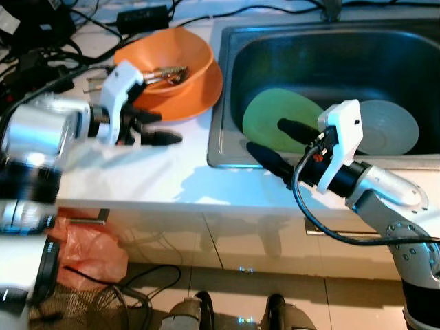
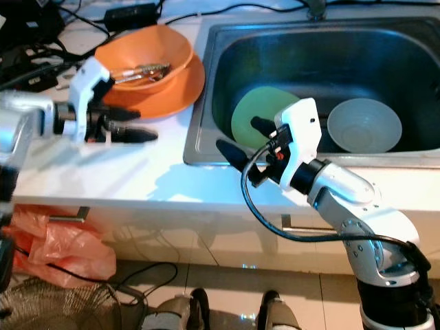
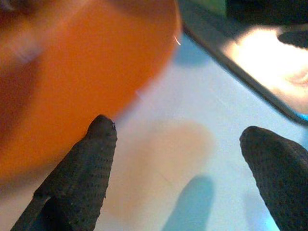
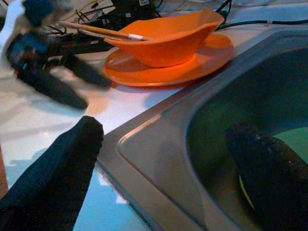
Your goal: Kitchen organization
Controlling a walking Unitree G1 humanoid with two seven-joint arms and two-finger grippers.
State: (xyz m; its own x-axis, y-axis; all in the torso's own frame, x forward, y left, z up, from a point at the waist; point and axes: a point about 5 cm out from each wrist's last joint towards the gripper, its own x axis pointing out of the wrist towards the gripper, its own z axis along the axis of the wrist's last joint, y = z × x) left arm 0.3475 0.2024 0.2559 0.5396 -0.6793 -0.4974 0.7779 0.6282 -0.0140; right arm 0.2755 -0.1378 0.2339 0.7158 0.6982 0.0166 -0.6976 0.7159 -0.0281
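Left eye view, read left to right. Cables (image 1: 41, 69) lie tangled on the far left of the counter (image 1: 137, 179). Our left gripper (image 1: 155, 127) hovers low over the white counter, fingers spread and empty, tips just beside the near rim of the orange plate (image 1: 199, 103). On that plate sits the orange bowl (image 1: 172, 51), with chopsticks (image 1: 165, 72) laid inside it.

Right of the plate runs the steel rim of the sink (image 1: 220, 148). In the basin lie a green plate (image 1: 275, 120) and, further right, a grey bowl (image 1: 388, 127). Our right gripper (image 1: 271, 144) is parted and empty; one finger hangs over the basin above the green plate, the other over the sink's front corner.

Our judgement: the sorting is at an early stage, with dishes split between counter and sink. The left gripper looks closest to a pickup. The next move calls for it to close on the orange plate's edge, a thin rim likely hard to catch.

Room: open counter lies under the left gripper. The sink rim is the edge to clear, and the orange stack stands near it.
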